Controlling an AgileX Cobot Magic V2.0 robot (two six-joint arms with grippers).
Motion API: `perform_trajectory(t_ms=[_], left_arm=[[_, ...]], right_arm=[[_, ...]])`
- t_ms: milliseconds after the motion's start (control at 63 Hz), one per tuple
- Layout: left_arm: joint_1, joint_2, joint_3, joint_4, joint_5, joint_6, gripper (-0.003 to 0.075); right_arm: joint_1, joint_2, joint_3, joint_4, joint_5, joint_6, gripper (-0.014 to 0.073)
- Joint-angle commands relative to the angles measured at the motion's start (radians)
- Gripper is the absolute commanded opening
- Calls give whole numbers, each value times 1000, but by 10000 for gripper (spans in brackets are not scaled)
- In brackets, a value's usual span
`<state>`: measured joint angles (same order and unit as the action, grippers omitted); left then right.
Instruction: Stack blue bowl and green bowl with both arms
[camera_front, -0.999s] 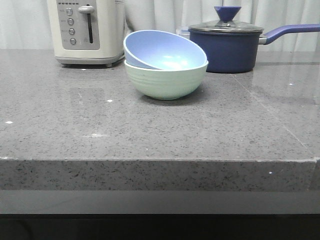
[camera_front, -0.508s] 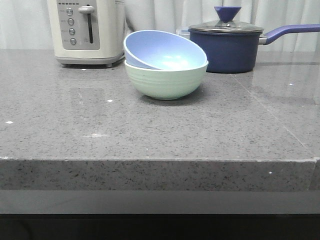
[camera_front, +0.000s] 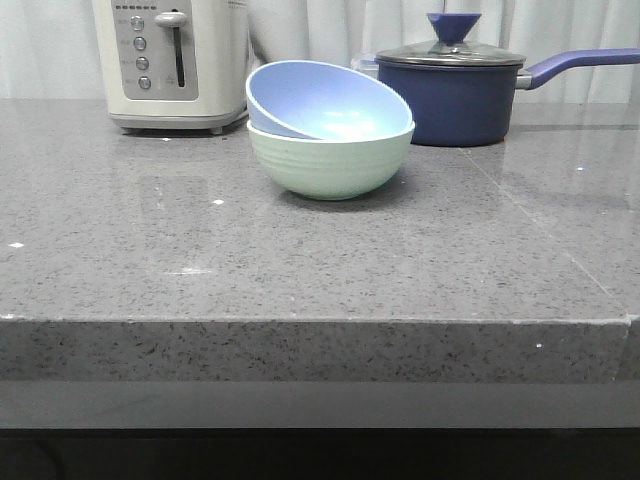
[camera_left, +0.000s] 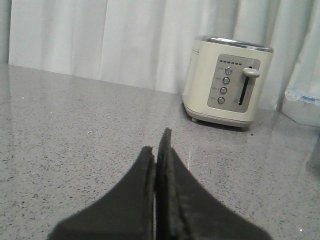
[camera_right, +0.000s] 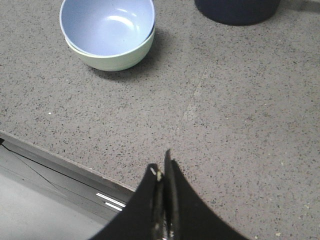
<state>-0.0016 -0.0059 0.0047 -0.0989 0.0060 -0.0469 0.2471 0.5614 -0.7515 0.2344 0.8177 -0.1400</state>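
Front view: blue bowl (camera_front: 325, 100) nested in green bowl (camera_front: 330, 160), tilted with its left rim raised, toward the back of the grey bench (camera_front: 300, 270). Behind on the left a cream toaster (camera_front: 170, 62); behind on the right a navy saucepan (camera_front: 455, 90) with lid. No arm visible here.

Left wrist view: left end effector (camera_left: 159, 150) low over the bench, pointing toward the toaster (camera_left: 227, 82), fingers pressed together, holding nothing.

Right wrist view: right end effector (camera_right: 162, 170) raised above the bench near its front edge, looking down, fingers closed and empty; stacked blue bowl (camera_right: 106, 25) inside green bowl (camera_right: 120, 55) well apart from it, saucepan (camera_right: 237, 10) beyond.
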Motion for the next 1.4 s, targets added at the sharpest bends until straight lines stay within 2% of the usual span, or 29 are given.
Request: perform_trajectory(t_ms=[0, 206, 492, 730, 904, 1380], left_arm=[[-1, -18, 4, -8, -73, -2, -20], [-1, -18, 4, -8, -31, -2, -20], [-1, -18, 4, 38, -31, -2, -20], [-5, -18, 4, 38, -31, -2, -20], [-51, -18, 4, 44, -31, -2, -20], [-51, -16, 4, 44, -31, -2, -20]], right_arm=[[-6, 1, -25, -2, -67, -2, -63], [-6, 1, -25, -2, -67, -2, -63], [-6, 1, -25, -2, -67, -2, -63], [-6, 1, -25, -2, -67, -2, -63], [-6, 1, -25, -2, -67, -2, -63], [-6, 1, -25, -2, -67, -2, -63]])
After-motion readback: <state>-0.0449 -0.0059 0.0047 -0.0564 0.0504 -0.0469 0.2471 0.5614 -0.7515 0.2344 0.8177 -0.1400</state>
